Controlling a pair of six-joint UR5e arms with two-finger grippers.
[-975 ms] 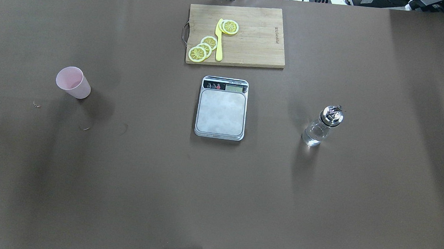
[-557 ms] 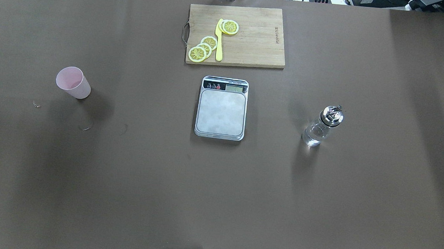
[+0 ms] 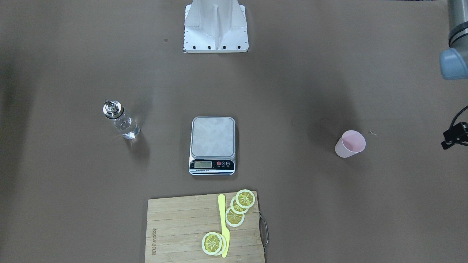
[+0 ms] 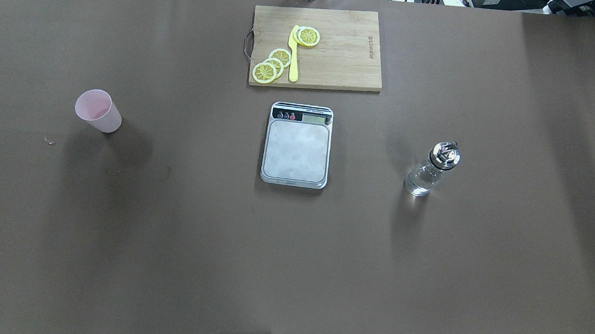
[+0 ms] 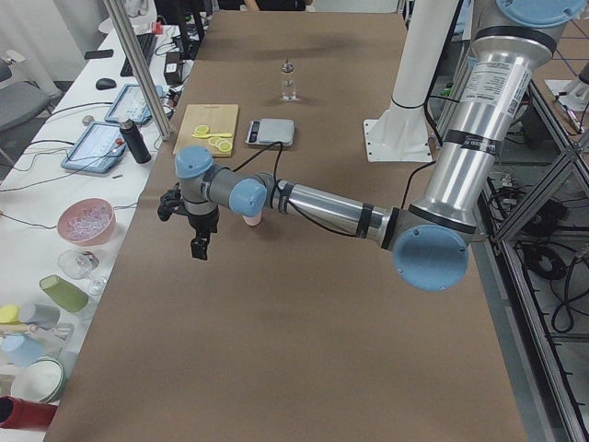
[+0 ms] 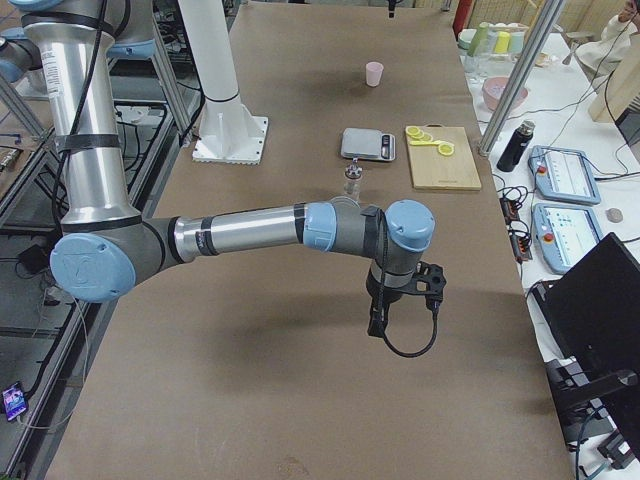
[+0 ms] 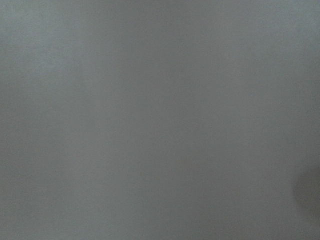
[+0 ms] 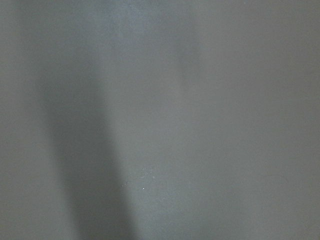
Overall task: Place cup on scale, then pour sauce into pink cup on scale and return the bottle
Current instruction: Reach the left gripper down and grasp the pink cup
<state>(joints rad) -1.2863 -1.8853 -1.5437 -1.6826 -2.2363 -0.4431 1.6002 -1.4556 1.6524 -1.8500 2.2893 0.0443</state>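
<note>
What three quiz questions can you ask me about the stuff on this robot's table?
1. True or false: the pink cup is standing on the scale.
2. What lies on the cutting board? A: lemon slices and a yellow knife. B: a spoon and a fork. C: a red apple.
3. Fill the gap: the bottle stands on the robot's ____ side of the scale.

Key
1. False. The cup stands on the table, apart from the scale.
2. A.
3. Right.
</note>
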